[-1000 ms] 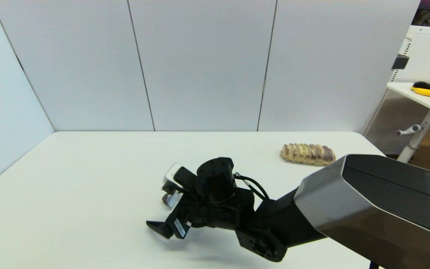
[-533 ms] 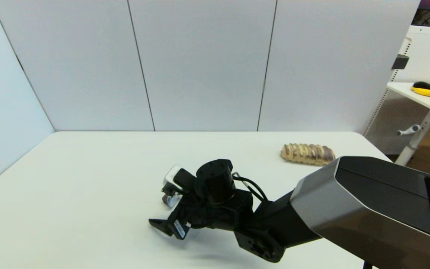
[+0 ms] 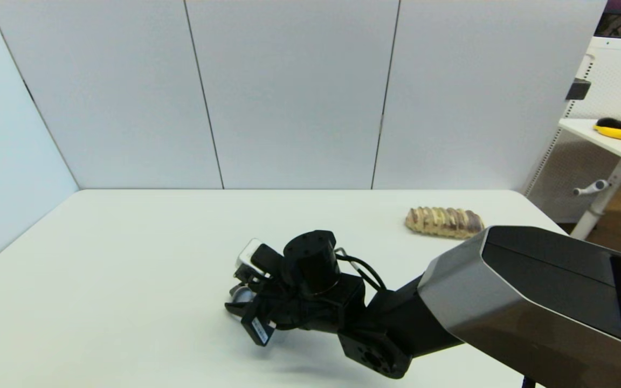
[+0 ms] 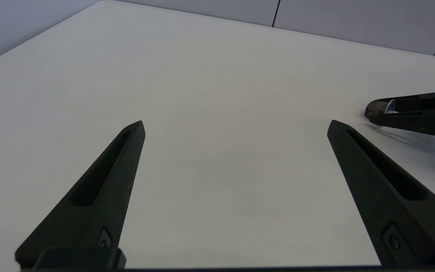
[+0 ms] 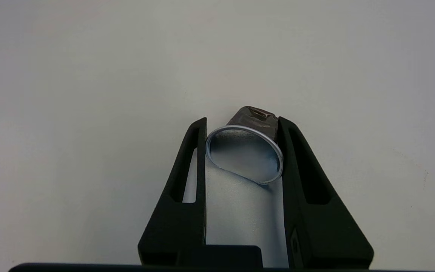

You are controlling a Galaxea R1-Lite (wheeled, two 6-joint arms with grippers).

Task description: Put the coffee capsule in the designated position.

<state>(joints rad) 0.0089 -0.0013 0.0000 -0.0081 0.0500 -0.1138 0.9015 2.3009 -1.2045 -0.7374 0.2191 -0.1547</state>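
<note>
Capsule status: small dome-shaped coffee capsule (image 5: 253,145), dark brown body with shiny silvery foil face, lying tilted on white worktop (image 3: 127,258) near its middle, foil face turned toward right wrist camera. Right gripper (image 5: 242,126) clenched on capsule, one black finger against each side of rim. Left gripper (image 4: 236,126) released, fingers spread wide, hovering low over worktop well apart from capsule. Long tan-and-brown striped bread loaf (image 3: 444,222) lying far off toward right rear.

Handling judgement: light, thin-walled, smooth; dented crown visible, so crushable under excess force. Hold across rim, stiffest part, with moderate pressure. Tilted seating suggests possible rotation or slip when lifted. Designated position not identifiable.
</note>
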